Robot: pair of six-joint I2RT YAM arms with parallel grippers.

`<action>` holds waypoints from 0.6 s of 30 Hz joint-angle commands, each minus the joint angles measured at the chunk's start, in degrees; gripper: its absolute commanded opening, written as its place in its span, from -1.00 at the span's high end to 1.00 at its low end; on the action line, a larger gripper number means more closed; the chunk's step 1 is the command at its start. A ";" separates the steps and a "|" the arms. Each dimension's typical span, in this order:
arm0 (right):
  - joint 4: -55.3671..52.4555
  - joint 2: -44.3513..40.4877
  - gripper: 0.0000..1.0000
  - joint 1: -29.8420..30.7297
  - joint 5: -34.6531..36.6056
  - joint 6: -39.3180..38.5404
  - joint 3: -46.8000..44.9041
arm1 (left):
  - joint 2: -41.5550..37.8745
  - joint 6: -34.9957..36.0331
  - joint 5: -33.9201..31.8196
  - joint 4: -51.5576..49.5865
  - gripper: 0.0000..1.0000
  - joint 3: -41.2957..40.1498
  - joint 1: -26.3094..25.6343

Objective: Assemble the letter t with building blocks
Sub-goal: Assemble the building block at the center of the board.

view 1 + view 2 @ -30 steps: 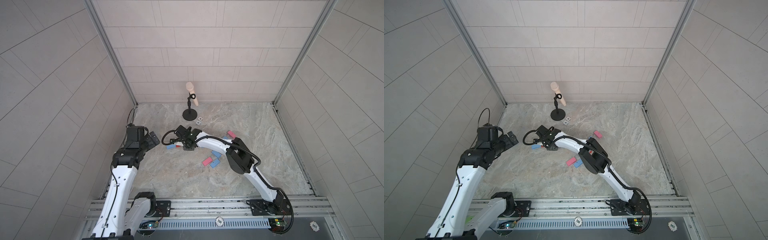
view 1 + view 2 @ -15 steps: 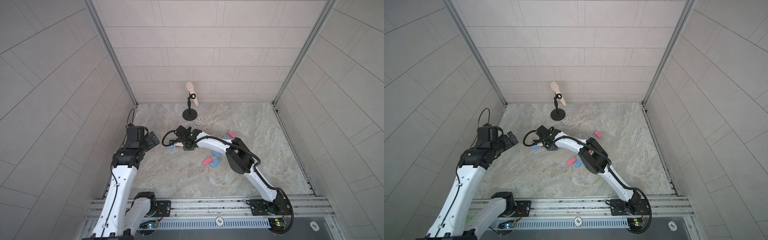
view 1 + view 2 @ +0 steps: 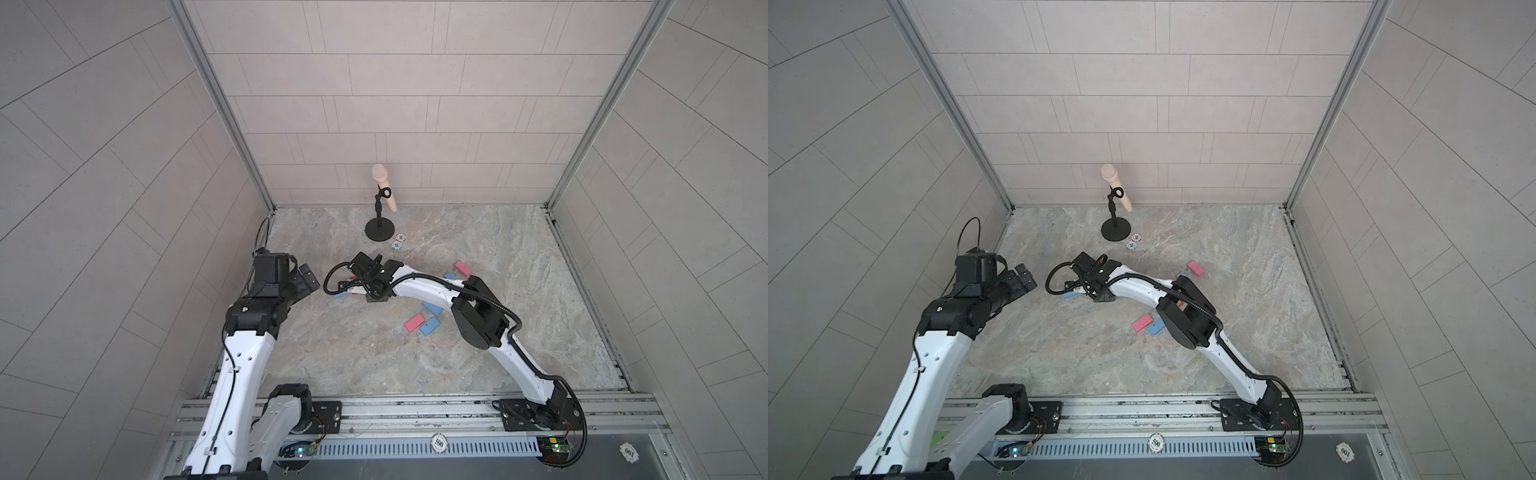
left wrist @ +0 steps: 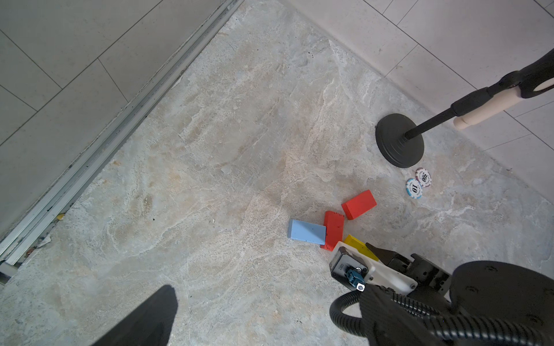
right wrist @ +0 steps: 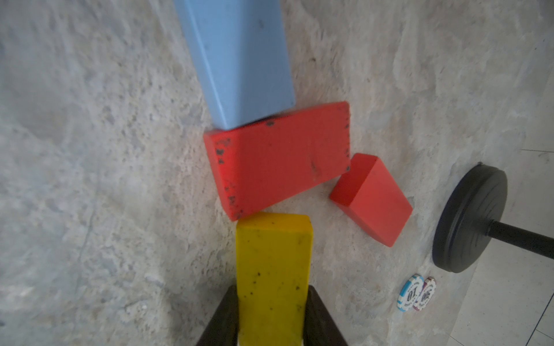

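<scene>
The flat rectangular yellow block (image 5: 272, 263) sits clamped by its long sides between the two dark fingers (image 5: 223, 317) of the right gripper (image 5: 271, 287). Its free short end points at the lower corner of a scuffed red rectangular block (image 5: 278, 161). The two edges look to be meeting, though I cannot tell whether they touch. A light blue rectangular block (image 5: 239, 60) butts its short end against the opposite long edge of that red block. A cleaner red block (image 5: 371, 197) lies tilted just off its far corner, corner to corner.

This cluster lies left of the middle of the marble-patterned tabletop (image 4: 209, 149). Beyond it, near the back wall, two small white poker chips (image 4: 418, 182) lie side by side. Just beside them is the round black base of a microphone stand (image 4: 398, 140).

A broad stretch of bare marble runs from the blue block (image 4: 305, 231) to the aluminium rail (image 4: 120, 125) at the left wall. The left gripper (image 3: 309, 277) hangs there with its jaws spread wide, holding nothing, well apart from the blocks.

To the right, a pink block (image 3: 414, 323) and a blue block (image 3: 429, 326) lie beside each other near the right arm's elbow. Another pink block (image 3: 462, 268) lies further back.
</scene>
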 commanded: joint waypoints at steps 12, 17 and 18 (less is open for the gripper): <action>-0.41 -1.89 -0.23 0.53 0.67 0.11 -3.19 | -0.62 0.59 -0.97 -0.11 -1.00 -1.69 0.27; 0.27 -3.83 -0.38 0.53 1.43 1.84 -4.33 | -0.97 0.47 -1.19 -0.02 -1.00 -1.89 0.28; 0.15 -4.43 -0.38 0.53 1.23 2.06 -4.57 | -1.01 0.51 -1.10 0.03 -1.00 -1.90 0.26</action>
